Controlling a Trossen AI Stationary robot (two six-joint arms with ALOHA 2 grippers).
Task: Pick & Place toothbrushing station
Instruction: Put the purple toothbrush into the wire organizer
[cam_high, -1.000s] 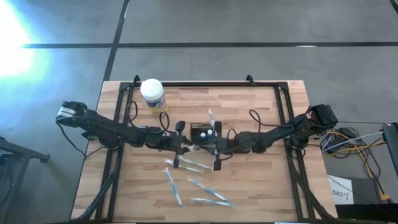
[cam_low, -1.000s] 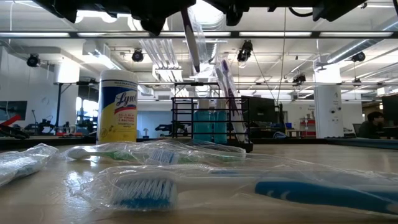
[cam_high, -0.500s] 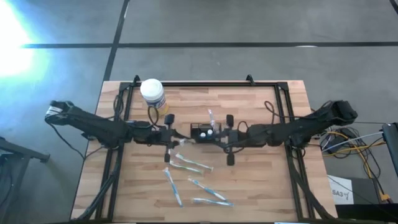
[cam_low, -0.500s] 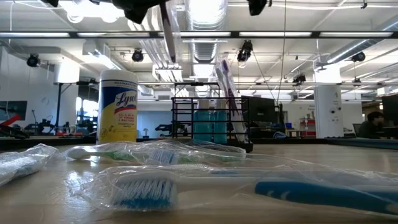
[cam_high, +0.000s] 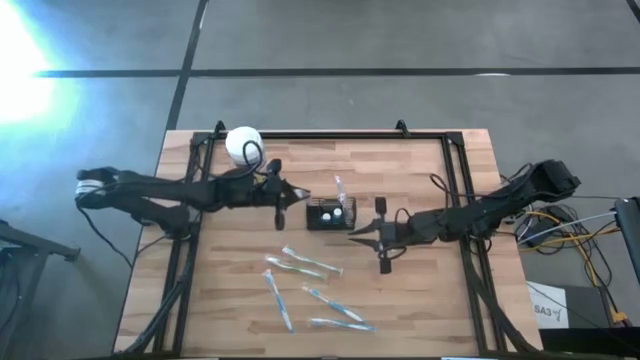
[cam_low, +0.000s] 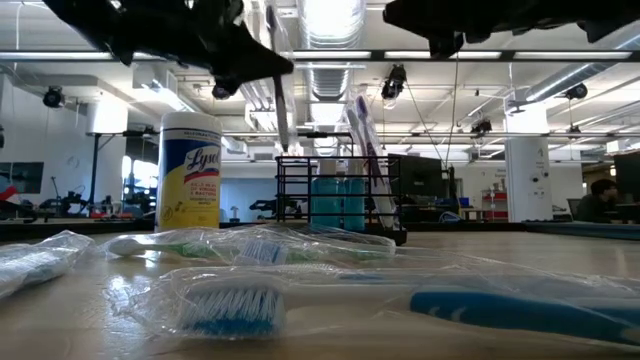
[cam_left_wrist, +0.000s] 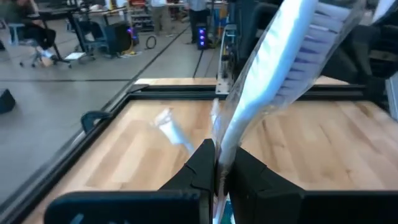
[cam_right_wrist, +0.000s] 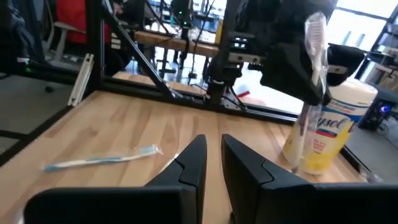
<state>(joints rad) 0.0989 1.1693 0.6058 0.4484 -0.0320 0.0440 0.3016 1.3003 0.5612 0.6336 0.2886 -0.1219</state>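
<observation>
left end effector (cam_high: 300, 195) clamped on a wrapped toothbrush (cam_left_wrist: 267, 93), held upright above the bench (cam_high: 420, 300), just beside the black holder (cam_high: 331, 214) mid-bench. step in hand: carrying the brush to the holder. next move likely calls for lining the handle over a top hole, then lowering. right end effector (cam_high: 357, 235) near the holder, fingers a narrow gap apart, empty. more wrapped brushes (cam_high: 310, 264) lie nearby.

station (cam_high: 331, 214) mid-table | jar (cam_high: 244, 146) far-left corner | toothbrushes (cam_high: 310, 264) in front
</observation>
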